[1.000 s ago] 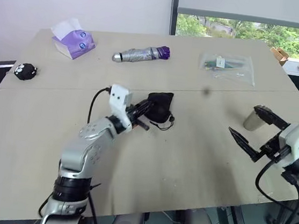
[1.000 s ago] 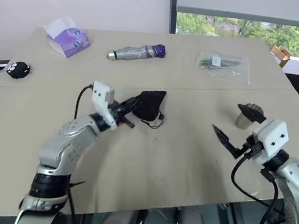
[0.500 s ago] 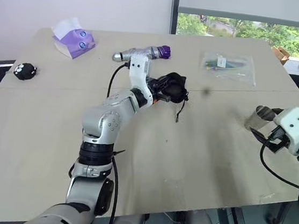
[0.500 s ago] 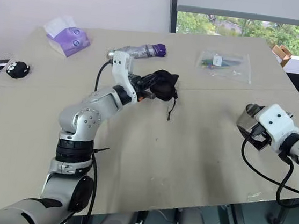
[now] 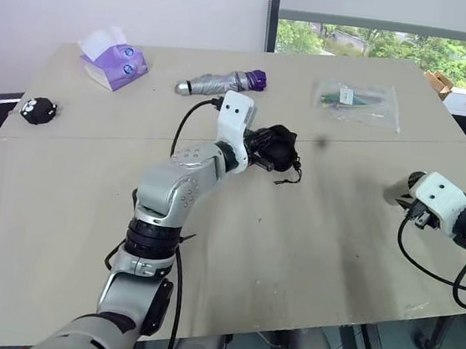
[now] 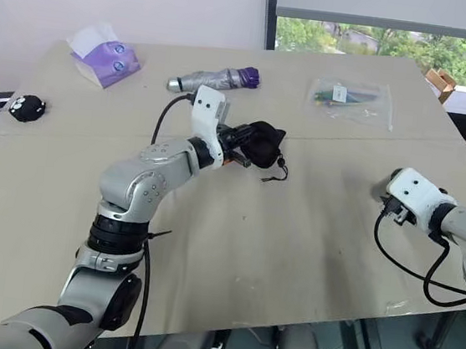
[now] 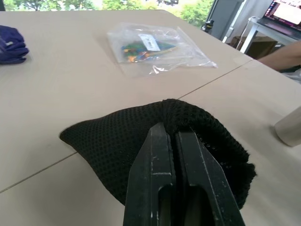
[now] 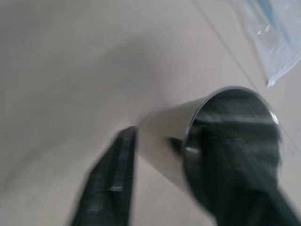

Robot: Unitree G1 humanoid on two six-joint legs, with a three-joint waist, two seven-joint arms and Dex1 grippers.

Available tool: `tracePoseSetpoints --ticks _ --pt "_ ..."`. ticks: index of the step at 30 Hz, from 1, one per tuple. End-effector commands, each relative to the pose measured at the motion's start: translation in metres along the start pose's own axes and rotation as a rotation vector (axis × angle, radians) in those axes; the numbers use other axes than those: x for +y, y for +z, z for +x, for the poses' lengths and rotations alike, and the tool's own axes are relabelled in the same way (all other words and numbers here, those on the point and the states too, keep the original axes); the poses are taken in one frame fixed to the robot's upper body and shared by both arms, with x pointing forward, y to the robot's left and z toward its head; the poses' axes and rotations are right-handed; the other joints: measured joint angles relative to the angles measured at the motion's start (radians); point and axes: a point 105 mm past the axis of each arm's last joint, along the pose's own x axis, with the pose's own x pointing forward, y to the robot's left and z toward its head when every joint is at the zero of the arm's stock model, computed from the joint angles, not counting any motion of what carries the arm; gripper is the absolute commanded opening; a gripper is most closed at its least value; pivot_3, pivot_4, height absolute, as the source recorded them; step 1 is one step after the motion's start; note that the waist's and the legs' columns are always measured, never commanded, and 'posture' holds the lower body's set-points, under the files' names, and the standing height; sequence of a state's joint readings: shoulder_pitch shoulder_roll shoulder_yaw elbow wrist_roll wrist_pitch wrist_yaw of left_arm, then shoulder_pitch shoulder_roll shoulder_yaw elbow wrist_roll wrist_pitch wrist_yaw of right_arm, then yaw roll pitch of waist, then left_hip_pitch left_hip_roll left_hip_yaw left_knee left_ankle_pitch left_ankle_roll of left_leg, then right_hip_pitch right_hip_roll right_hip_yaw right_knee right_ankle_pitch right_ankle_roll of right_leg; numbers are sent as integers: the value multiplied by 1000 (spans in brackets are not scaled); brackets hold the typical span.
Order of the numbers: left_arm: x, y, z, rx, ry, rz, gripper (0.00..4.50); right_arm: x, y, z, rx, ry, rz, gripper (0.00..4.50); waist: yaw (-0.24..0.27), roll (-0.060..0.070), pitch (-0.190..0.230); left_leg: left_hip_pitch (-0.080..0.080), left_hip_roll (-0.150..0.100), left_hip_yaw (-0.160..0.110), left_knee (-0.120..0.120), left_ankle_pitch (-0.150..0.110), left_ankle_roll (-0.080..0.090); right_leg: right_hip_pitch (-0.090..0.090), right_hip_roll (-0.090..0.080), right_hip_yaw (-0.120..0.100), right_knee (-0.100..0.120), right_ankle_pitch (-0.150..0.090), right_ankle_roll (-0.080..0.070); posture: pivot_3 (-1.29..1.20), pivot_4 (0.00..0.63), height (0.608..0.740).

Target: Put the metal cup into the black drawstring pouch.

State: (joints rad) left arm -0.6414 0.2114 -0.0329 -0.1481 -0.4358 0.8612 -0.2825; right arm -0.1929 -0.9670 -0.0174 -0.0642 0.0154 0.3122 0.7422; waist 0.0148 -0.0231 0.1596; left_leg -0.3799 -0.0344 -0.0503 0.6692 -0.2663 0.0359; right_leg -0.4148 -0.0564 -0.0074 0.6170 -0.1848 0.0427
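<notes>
The black drawstring pouch (image 5: 280, 149) hangs a little above the middle of the table, its cord dangling below it. My left gripper (image 7: 169, 129) is shut on the pouch's mesh fabric (image 7: 117, 141), pointing level across the table. The metal cup (image 8: 188, 136) stands near the table's right edge, partly hidden behind my right wrist (image 5: 437, 198) in the eye views. My right gripper (image 8: 164, 141) is open astride the cup's wall, one finger (image 8: 117, 174) outside and the other inside the mouth.
At the back of the table (image 5: 291, 257) lie a folded silver umbrella (image 5: 218, 82), a purple tissue pack (image 5: 111, 60) and a clear plastic bag (image 5: 355, 100). A small black toy (image 5: 38, 108) sits at the far left. A person's arm (image 7: 282, 52) rests beyond the right edge.
My left gripper has lifted the pouch off the table and carried it right. My right gripper has moved onto the cup, still open astride its wall.
</notes>
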Motion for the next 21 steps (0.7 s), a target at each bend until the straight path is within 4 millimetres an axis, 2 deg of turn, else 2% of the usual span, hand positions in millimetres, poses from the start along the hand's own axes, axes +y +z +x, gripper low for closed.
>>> tracePoseSetpoints --ticks 1,5,10,12,14,17,21 --pt "-11 16 1 -54 -28 52 0 -13 2 -8 30 -19 -76 13 0 1 0 0 0 0 0 0 0 0 0 0 0 0 0 0 150 740" --pt "-13 19 6 -61 -25 34 0 -16 15 -12 -9 -35 -103 13 0 1 0 0 0 0 0 0 0 0 0 0 0 0 0 0 150 740" --pt "-19 11 15 -13 -46 21 0 -1 105 -16 -389 13 162 13 -8 1 1 1 1 0 0 0 0 0 1 1 1 0 0 0 150 740" --pt "-28 7 21 10 -95 75 0 28 152 -21 -598 132 340 13 -7 1 1 0 2 -2 -1 0 0 -1 2 0 1 0 0 0 150 740" --pt "-32 6 26 27 -124 72 0 53 177 -25 -692 228 461 13 0 1 1 0 2 -6 -1 0 0 -1 2 -1 3 0 0 0 150 740" --pt "-35 3 32 59 -142 65 0 73 188 -27 -715 268 558 13 14 1 1 -4 0 -12 0 0 -1 -2 1 -6 3 0 0 0 150 740" --pt "-39 0 36 86 -172 65 0 86 191 -23 -685 274 584 13 11 2 1 -4 -6 -8 0 0 -1 -2 -4 -5 2 0 0 0 150 740"
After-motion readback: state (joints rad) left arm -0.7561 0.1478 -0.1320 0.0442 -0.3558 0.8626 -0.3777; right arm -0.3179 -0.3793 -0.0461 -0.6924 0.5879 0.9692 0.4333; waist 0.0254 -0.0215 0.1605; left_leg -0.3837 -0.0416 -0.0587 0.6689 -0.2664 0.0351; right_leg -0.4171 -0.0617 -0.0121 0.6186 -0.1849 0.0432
